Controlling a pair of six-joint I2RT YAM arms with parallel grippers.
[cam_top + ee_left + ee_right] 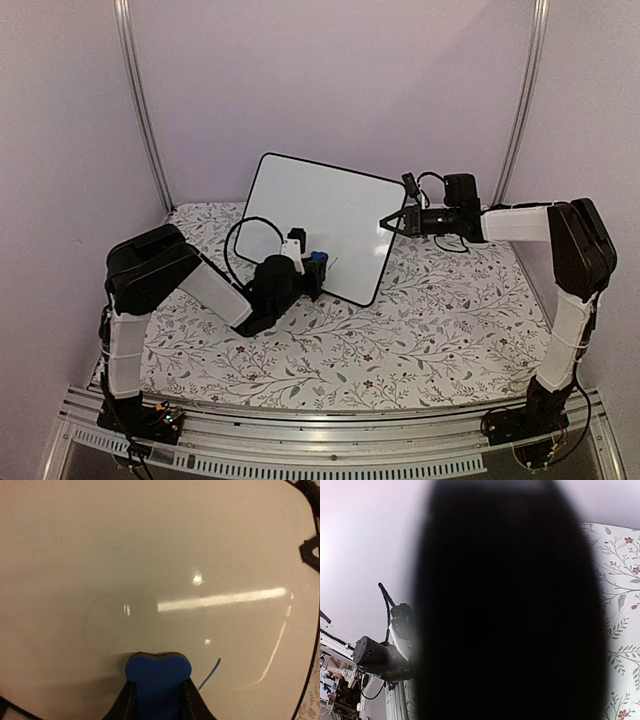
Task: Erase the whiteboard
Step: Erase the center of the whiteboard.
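The whiteboard [320, 215] stands tilted on the floral cloth, and its glossy face [150, 555] fills the left wrist view. My left gripper [312, 270] is shut on a small blue eraser [157, 672], whose front edge presses against the lower part of the board. A short blue stroke [210, 674] lies on the board just right of the eraser. My right gripper [390, 222] is shut on the board's right edge. In the right wrist view a dark blurred mass [510, 610] hides its jaws.
A floral tablecloth [420, 320] covers the table. Metal posts [140, 100] rise at the back corners in front of pale walls. An aluminium rail [320, 440] runs along the near edge by the arm bases. The left arm [380, 652] shows in the right wrist view.
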